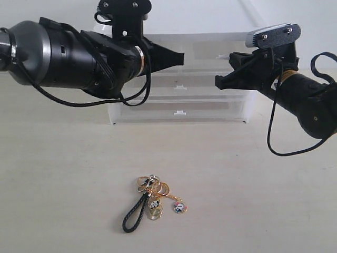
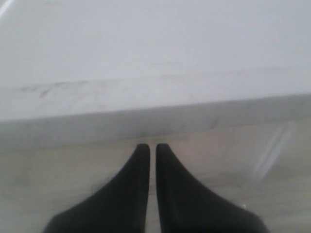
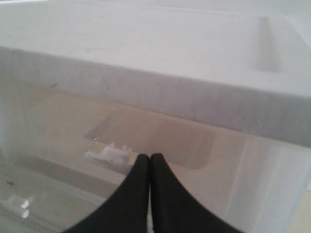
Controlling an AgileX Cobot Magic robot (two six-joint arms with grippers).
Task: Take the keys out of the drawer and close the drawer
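The keys (image 1: 152, 203), gold rings with a black braided strap and small round charms, lie on the table in front of the unit, apart from both arms. The drawer is mostly hidden behind my left arm in the exterior view; its translucent front (image 2: 233, 145) shows under the unit's top lip in the left wrist view, looking flush. My left gripper (image 1: 181, 57) (image 2: 152, 145) is shut and empty, its tips at that front. My right gripper (image 1: 217, 81) (image 3: 149, 156) is shut and empty, beside a white tab handle (image 3: 109, 154) on the unit's right side.
The translucent white drawer unit (image 1: 210, 105) stands at the back of the table, with two full-width drawers whose tab handles (image 1: 179, 112) face forward. Pale tabletop (image 1: 253, 200) stretches between the unit and the keys. Black cables hang under both arms.
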